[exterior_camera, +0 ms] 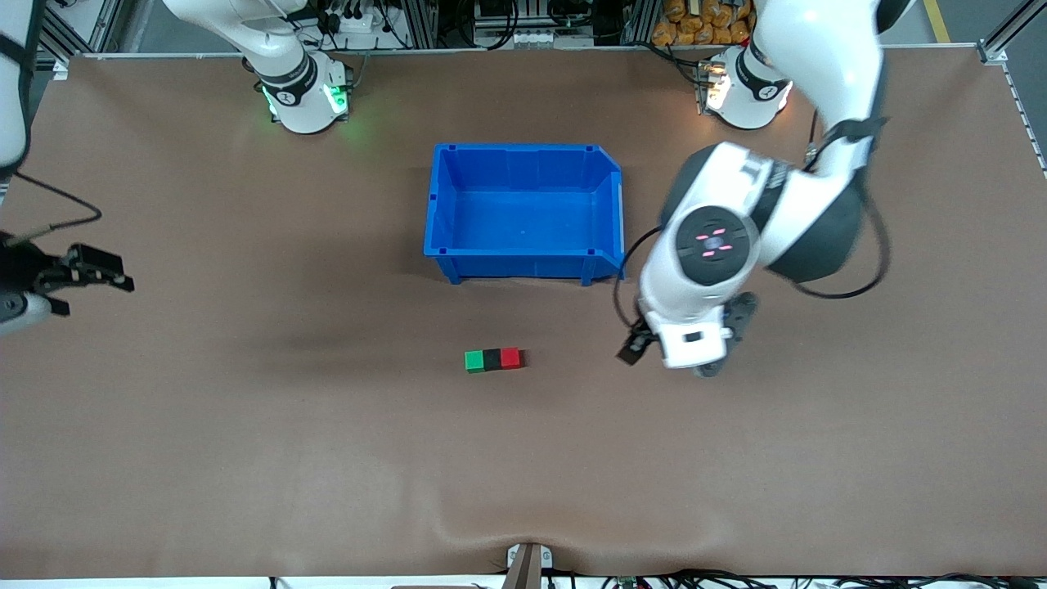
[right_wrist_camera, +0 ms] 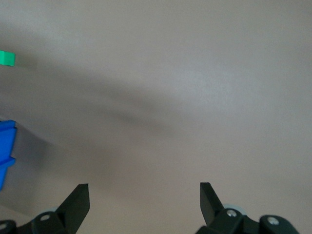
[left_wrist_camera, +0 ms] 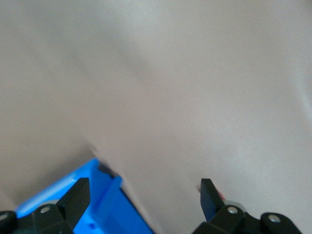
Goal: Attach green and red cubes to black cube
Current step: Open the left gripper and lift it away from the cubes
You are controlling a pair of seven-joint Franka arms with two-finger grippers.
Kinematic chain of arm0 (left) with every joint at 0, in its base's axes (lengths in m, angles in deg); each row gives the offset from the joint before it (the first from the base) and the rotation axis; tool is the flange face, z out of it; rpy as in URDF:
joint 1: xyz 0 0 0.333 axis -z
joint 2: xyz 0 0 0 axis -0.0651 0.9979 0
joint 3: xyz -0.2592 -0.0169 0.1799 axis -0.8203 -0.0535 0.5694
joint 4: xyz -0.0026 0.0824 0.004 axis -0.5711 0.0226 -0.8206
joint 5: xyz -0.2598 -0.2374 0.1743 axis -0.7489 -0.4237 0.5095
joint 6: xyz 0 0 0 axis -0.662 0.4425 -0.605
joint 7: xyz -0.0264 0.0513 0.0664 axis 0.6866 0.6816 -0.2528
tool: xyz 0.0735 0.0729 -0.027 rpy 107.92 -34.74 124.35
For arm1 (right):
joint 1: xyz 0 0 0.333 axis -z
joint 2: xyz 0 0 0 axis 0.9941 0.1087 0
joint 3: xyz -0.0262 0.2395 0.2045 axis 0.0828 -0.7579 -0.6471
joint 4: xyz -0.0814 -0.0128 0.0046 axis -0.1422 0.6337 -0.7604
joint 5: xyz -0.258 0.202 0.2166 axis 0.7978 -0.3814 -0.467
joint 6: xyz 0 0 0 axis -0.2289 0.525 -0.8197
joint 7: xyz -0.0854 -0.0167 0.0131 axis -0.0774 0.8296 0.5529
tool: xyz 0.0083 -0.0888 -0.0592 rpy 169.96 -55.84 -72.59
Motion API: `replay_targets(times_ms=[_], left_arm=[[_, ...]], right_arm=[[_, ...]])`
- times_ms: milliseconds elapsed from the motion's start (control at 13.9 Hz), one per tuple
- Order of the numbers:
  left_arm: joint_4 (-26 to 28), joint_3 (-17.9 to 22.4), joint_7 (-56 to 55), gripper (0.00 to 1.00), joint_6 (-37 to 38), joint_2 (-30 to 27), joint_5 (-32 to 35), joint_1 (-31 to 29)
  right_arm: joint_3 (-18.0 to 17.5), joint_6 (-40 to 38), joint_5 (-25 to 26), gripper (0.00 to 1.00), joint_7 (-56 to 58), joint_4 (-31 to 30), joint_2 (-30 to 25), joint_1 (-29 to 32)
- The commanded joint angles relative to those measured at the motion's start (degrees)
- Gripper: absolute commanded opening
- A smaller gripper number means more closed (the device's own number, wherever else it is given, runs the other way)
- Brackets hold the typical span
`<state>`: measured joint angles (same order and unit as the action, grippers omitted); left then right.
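We see the three small cubes lying in one straight row on the brown table (exterior_camera: pixel 245 458): the bright green plastic cube (exterior_camera: pixel 474 361) at the end toward the right arm, the matte black cube (exterior_camera: pixel 492 359) in the middle, and the bright red plastic cube (exterior_camera: pixel 510 357) at the end toward the left arm. Each coloured cube touches a face of the black one with no gap that we can find, so we judge that the attaching is done, or very close to done. The row sits nearer to the front camera than the blue plastic open bin (exterior_camera: pixel 523 214), which has nothing inside; we think the bin is only standing by and plays no part in this joining. The left claw (exterior_camera: pixel 685 353) hangs over bare table beside the red end of the row, apart from it, and its wrist view shows the two black fingers (left_wrist_camera: pixel 78 197) spread wide with nothing between them, so it is released. We suppose it is there because the red cube was its side of the work. The right claw (exterior_camera: pixel 94 270) waits over the table edge at the right arm's end, well apart from the cubes, also spread and holding nothing; from its wrist view only the green cube (right_wrist_camera: pixel 7 58) is visible, far off.
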<state>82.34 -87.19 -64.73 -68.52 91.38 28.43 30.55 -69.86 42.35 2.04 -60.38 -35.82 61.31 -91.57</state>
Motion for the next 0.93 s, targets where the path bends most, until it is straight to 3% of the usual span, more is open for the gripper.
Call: replay_targets(times_ms=[0, 359, 719, 863], left_arm=[[3.21, -0.35, 9.59, 1.00, 3.57, -5.32, 0.79, -3.17], [7.34, -0.27, 30.92, 1.00, 8.65, -13.49, 1.75, -8.44], [8.66, -0.27, 46.41, 1.00, 12.63, -19.56, 2.46, -13.80], [11.72, -0.53, 53.98, 1.00, 12.46, -23.07, 2.46, -16.26]], right_arm=[[-6.46, 0.34, 3.11, 1.00, -7.65, -7.90, -8.53, 3.58], [-17.46, -4.39, 3.38, 1.00, -19.34, -11.79, -15.14, 12.10], [-16.77, -7.91, 5.93, 1.00, -19.89, -8.37, -15.06, 12.12], [-15.54, -9.41, 6.02, 1.00, -19.98, -6.08, -14.70, 11.77]])
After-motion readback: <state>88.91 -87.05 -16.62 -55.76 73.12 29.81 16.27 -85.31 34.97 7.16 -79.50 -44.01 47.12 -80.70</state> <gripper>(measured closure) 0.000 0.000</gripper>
